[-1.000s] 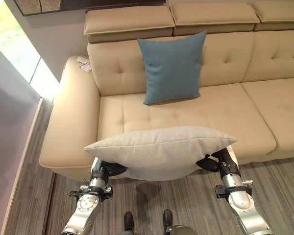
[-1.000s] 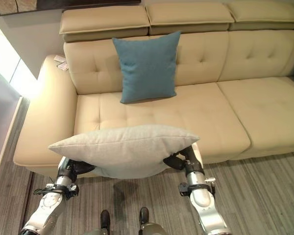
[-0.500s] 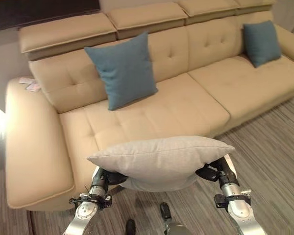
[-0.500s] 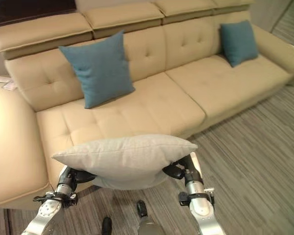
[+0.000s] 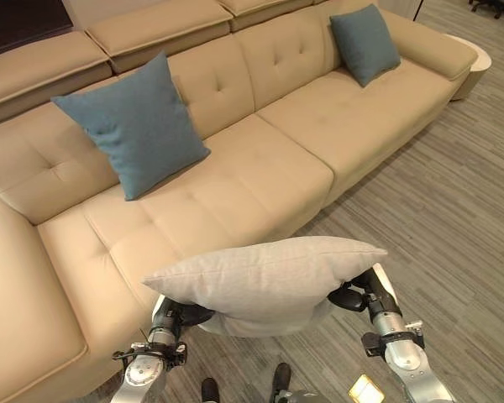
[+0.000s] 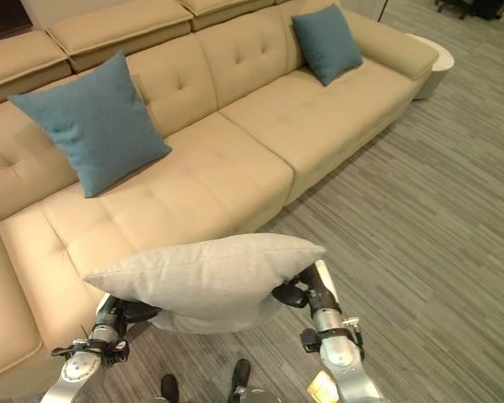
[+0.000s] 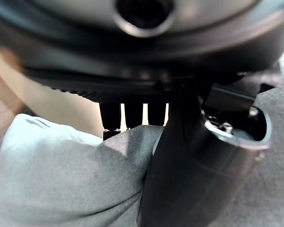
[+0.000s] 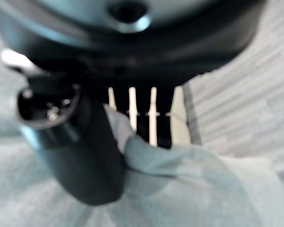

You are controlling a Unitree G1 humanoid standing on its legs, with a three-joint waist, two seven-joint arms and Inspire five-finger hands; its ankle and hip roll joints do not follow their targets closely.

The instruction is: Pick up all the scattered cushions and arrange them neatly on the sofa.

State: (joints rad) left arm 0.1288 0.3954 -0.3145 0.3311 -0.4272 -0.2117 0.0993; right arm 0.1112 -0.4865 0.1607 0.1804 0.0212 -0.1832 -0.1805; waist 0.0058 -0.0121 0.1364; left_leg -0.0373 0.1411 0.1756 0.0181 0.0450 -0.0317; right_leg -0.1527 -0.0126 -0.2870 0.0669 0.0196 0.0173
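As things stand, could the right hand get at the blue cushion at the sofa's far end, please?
Probably not: the right hand is pinching the grey cushion, as is the left hand, and the far blue cushion lies well across the sofa.

A grey cushion (image 6: 203,277) is held upright at the lower middle of the frame — the left hand (image 6: 133,312) under its left end, the right hand (image 6: 294,294) under its right end. Behind it a beige sofa (image 6: 235,159) runs across the upper frame. Two blue cushions lean on its backrest — one (image 6: 88,123) at upper left, one (image 6: 326,43) at upper right. Striped grey floor (image 6: 428,218) fills the right side.
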